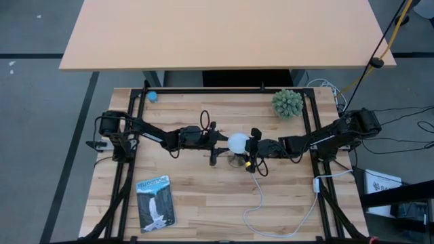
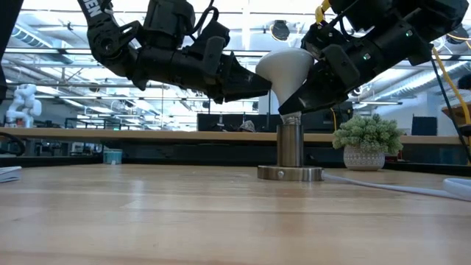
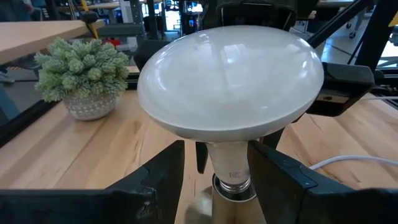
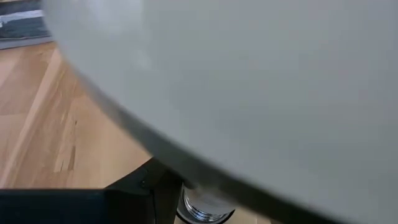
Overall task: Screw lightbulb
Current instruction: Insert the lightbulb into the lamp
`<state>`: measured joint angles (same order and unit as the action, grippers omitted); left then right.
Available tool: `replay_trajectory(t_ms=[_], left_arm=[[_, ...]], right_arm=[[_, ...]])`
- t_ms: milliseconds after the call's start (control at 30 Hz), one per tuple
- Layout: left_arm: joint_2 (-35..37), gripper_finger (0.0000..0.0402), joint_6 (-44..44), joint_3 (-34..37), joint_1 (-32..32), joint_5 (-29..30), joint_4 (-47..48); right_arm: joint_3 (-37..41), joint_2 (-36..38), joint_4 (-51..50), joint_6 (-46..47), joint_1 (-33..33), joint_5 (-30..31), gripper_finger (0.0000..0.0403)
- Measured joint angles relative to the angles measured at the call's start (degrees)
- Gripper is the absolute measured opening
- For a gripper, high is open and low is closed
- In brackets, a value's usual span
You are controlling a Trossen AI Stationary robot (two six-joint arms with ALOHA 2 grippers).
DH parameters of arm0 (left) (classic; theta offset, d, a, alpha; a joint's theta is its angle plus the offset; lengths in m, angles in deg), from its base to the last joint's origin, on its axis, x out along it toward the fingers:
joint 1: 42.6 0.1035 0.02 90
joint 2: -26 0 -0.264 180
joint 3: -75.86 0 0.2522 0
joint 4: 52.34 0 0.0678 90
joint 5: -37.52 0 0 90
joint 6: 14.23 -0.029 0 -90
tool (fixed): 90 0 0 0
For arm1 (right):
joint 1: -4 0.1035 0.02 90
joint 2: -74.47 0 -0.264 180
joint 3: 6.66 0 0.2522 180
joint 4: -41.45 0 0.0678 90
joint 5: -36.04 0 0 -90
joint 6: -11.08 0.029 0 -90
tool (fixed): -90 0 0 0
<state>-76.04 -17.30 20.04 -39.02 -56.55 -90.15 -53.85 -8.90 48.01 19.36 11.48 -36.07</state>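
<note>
The white lightbulb stands tilted over the metal socket at the table's middle. Its dome leans toward the table's left and its screw base is at the socket's mouth. My right gripper comes from the right and is shut on the bulb's neck. My left gripper comes from the left and is open. Its two fingers stand on either side of the neck, below the dome. I cannot tell whether they touch it. My right gripper holds the lightbulb by its cone-shaped neck, just under the dome. Its fingers slant down from the table's right. The bulb fills the right wrist view and hides the place of contact. The bulb is tilted, its base at the socket's top.
A white cord runs from the socket toward the near right. A green spiky plant in a pot stands at the far right. A booklet lies at the near left and a small blue object at the far left.
</note>
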Motion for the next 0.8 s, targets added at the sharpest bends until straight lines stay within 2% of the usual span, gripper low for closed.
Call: replay_trajectory(t_ms=[200,800], left_arm=[[-0.02,0.0179,2.43,0.00,-0.26,-0.04,0.07],[-0.04,0.0179,2.45,0.00,-0.66,-0.17,0.11]], right_arm=[[0.00,0.00,0.02,0.00,0.00,0.00,0.0183],[0.00,0.02,0.00,0.02,-0.02,0.02,0.0183]])
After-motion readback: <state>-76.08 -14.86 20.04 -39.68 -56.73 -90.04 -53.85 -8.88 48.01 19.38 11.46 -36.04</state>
